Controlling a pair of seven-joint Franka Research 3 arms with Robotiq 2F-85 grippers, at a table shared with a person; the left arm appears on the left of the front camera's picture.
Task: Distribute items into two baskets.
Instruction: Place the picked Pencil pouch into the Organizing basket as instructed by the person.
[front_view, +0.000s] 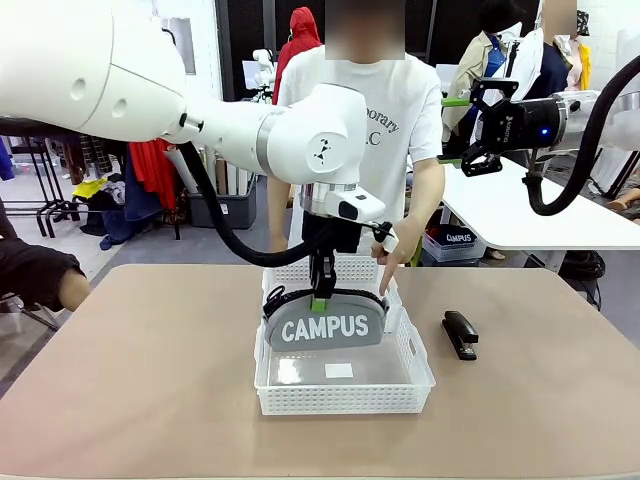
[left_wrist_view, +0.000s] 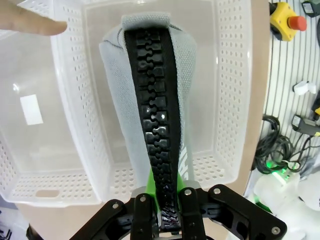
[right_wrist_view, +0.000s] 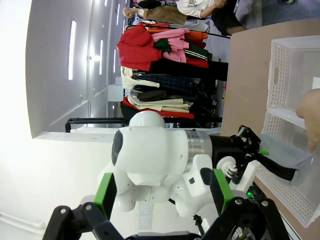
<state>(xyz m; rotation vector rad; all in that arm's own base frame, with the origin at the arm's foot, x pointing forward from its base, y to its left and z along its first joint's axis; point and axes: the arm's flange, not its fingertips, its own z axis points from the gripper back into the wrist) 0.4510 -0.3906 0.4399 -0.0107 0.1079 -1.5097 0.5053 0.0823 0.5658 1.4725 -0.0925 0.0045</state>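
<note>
The grey CAMPUS pouch (front_view: 325, 327) hangs upright from my left gripper (front_view: 322, 292), which is shut on its black zipper edge. In the left wrist view my left gripper (left_wrist_view: 168, 212) pinches the zipper while the pouch (left_wrist_view: 117, 95) dangles over the near basket (left_wrist_view: 227, 105), close to the wall it shares with the far basket (left_wrist_view: 30, 165). The two white baskets stand one behind the other mid-table, near (front_view: 345, 398) and far (front_view: 345, 268). A black stapler (front_view: 460, 334) lies on the table to their right. My right gripper (front_view: 478, 105) is raised high at the right, open and holding nothing.
A person stands at the far side; one hand (front_view: 392, 262) points down at the baskets' right rim, and the fingertip (left_wrist_view: 35, 22) shows over the far basket. Bare tabletop (front_view: 150, 380) lies left and right of the baskets. The right wrist view looks at my left arm (right_wrist_view: 150, 150).
</note>
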